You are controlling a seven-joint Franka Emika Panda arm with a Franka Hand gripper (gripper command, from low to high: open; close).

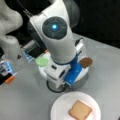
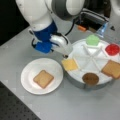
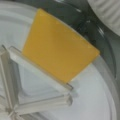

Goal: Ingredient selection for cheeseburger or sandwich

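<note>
Above the tray rim (image 2: 75,82), the tool (image 2: 65,55) overhangs cheese (image 2: 69,64); grip state unclear.

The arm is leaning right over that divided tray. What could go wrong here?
The cheese square leans tilted on a divider at the tray's edge; a nudge might tip it out. The hand hangs just beside it. The lone toast on the paper plate sits loose and could slide if bumped.

White arm bent low, blue-banded wrist angled down, gripper (image 2: 65,55) tip just visible, fingers hidden
</note>
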